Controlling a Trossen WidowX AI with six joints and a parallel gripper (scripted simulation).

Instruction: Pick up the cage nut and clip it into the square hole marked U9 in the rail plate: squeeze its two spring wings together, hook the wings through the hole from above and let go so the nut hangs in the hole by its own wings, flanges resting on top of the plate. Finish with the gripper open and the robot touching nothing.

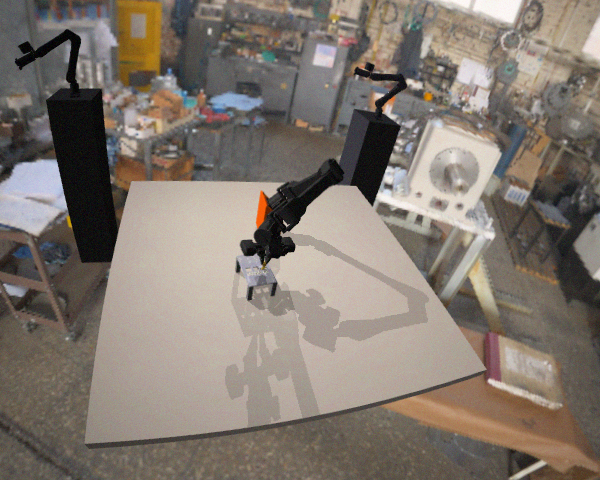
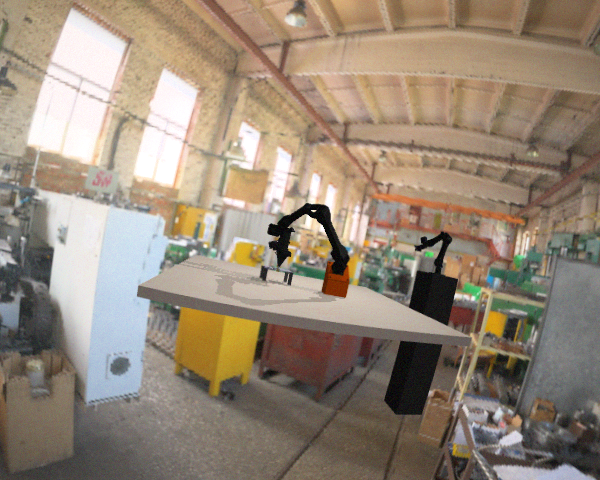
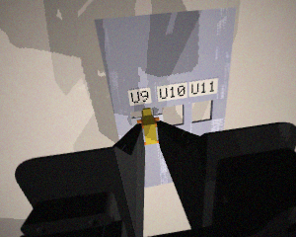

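Yellow cage nut [image 3: 150, 133] pinched between black gripper [image 3: 149, 127] fingertips; overlaps U9 hole [image 3: 135, 115]; U10, U11 labels alongside.

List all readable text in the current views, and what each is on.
"U9": white label, blue-grey rail plate, above the hole by the yellow cage nut
"U10": white label, same plate, middle
"U11": white label, same plate, right
Red characters, pale wall sign: unclear
Papers, book-like package: too blurred

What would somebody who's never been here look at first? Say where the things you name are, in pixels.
Probably the black robot arm [image 1: 310, 192] [image 2: 330, 232] reaching over the big pale table [image 1: 186, 361] [image 2: 238, 304]. Then the tiny yellow nut [image 3: 150, 134] in its gripper [image 1: 263, 262] [image 2: 281, 263] [image 3: 149, 127], just by the U9 label [image 3: 139, 96]. The bright orange block [image 2: 335, 283] at the arm's foot stands out too.
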